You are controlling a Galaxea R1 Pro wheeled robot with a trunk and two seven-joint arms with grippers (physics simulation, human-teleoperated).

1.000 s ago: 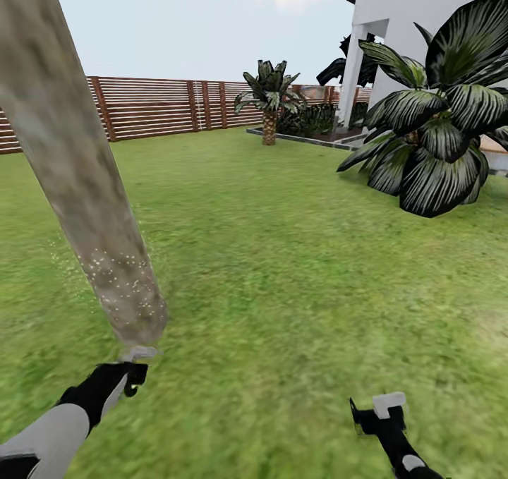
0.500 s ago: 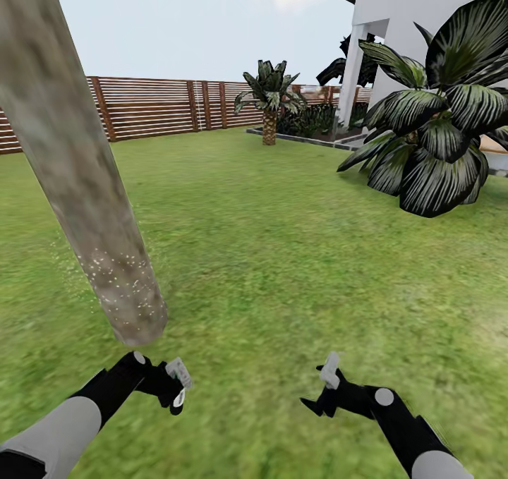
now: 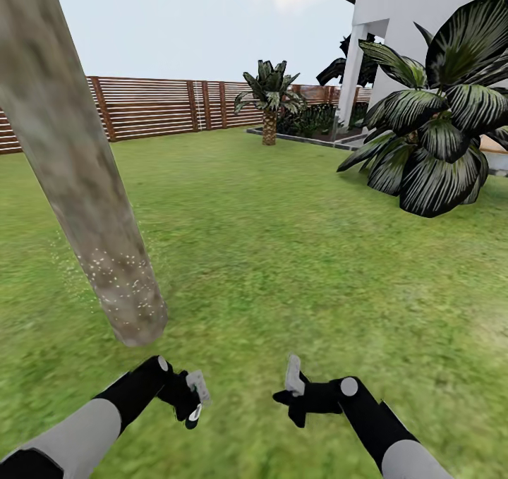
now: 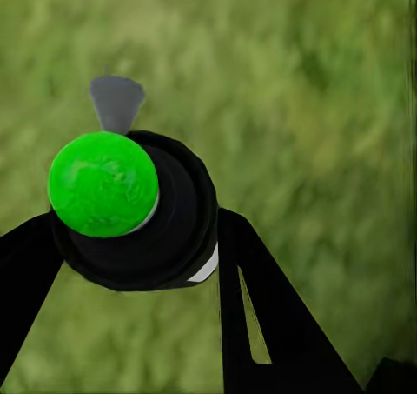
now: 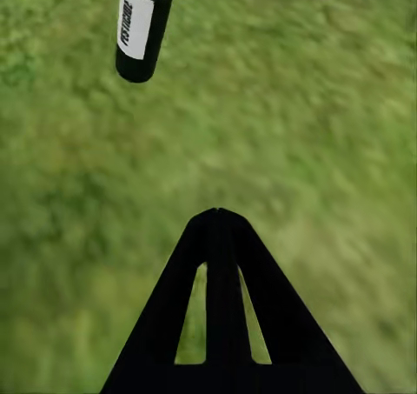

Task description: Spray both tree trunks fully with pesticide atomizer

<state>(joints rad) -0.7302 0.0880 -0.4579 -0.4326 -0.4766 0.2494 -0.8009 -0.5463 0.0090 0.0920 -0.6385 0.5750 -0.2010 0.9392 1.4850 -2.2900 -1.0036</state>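
A thick pale tree trunk [image 3: 77,176] leans up the left of the head view, rooted in the grass floor [image 3: 296,253]. Pale pesticide specks [image 3: 123,278] dot its lowest part and the air beside it. My left gripper [image 3: 190,398] is low and just right of the trunk's base, shut on the pesticide atomizer [image 4: 130,211], a black bottle with a green cap and grey nozzle. The same atomizer [image 5: 143,20] shows its white label in the right wrist view. My right gripper [image 3: 291,387] hangs shut and empty beside it, a short gap away; its closed fingers [image 5: 217,229] meet at a point.
A big dark-leaved plant [image 3: 437,133] stands at the right in front of the white house [image 3: 423,13]. A small palm [image 3: 269,105] and a brown slat fence [image 3: 155,105] close the far side. Open lawn lies between.
Both arms have swung inward toward the middle. The left gripper has come away from the trunk's base, rightward and lower, with the atomizer; the right gripper has moved left. The view has not shifted.
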